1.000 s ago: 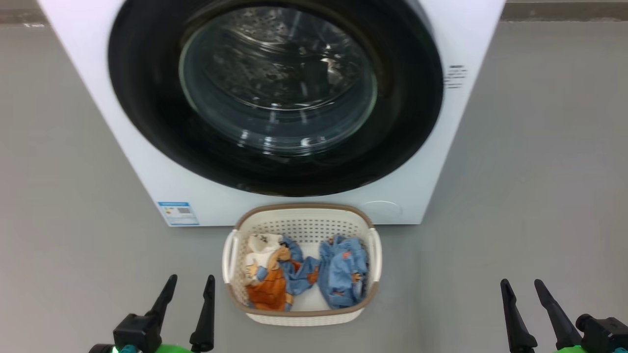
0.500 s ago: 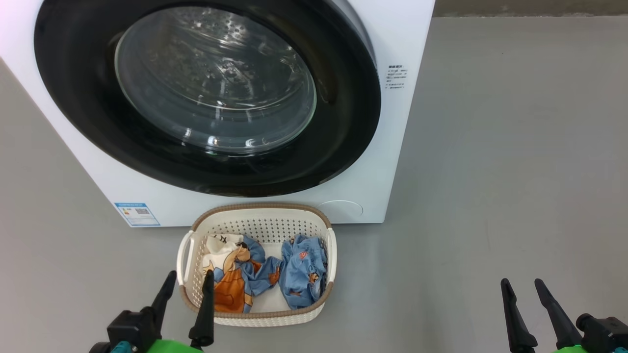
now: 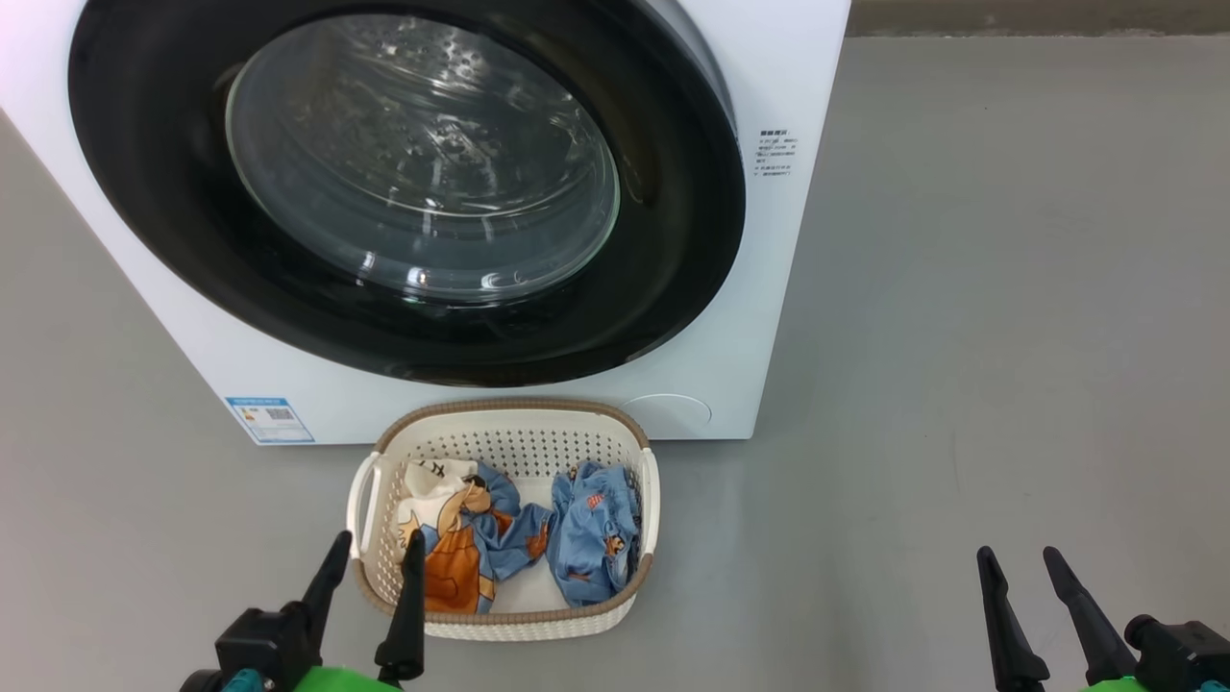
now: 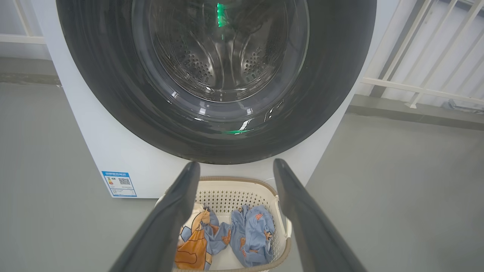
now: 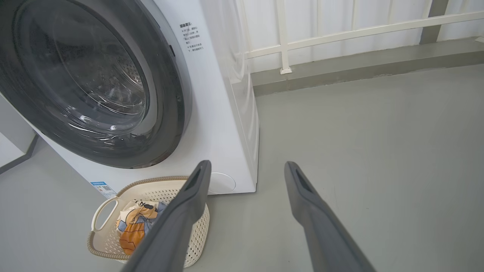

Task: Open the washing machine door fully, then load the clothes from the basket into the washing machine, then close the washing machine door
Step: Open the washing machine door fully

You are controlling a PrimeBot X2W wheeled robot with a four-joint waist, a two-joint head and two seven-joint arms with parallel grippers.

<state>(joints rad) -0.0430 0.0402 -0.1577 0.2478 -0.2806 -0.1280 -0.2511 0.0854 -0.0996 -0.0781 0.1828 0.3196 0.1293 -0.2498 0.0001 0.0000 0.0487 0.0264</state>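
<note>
The white washing machine stands ahead on the floor, its round black-rimmed door closed flat against the front, with the steel drum showing through the glass. Just in front sits the cream basket, holding both clothes: a blue, cream and orange garment on the left and a light blue one on the right. My left gripper is open and high above the basket's left front corner. In the left wrist view, the left gripper frames the basket. My right gripper is open, far right of the basket and over bare floor; the right gripper holds nothing.
Grey floor spreads to the right of the machine. A white railing and a low kerb run behind it. A blue label and a round cover mark the machine's lower front.
The head camera turned a second ago, so machine and basket now sit further left in view. Since half a second ago nothing has visibly moved. Both grippers stay open.
</note>
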